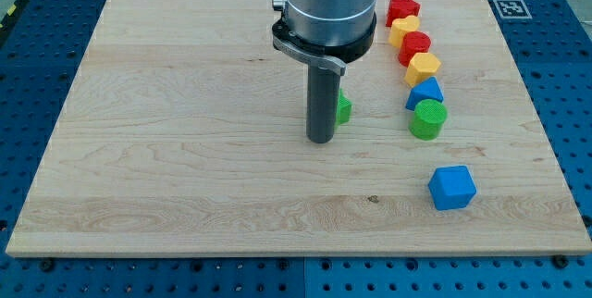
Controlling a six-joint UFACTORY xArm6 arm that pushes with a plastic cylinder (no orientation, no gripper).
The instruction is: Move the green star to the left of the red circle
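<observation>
The green star (343, 108) lies near the board's middle, mostly hidden behind my rod; only its right edge shows. My tip (321, 139) rests on the board just left of and slightly below it, touching or nearly touching. The red circle (415, 46) sits in a slanted line of blocks at the view's upper right, to the right of and above the star.
The line holds a red star (402, 7), a yellow block (404, 30), a yellow hexagon (424, 67), a blue block (425, 93) and a green cylinder (428, 118). A blue cube (451, 188) lies at lower right. The wooden board (185, 150) sits on a blue table.
</observation>
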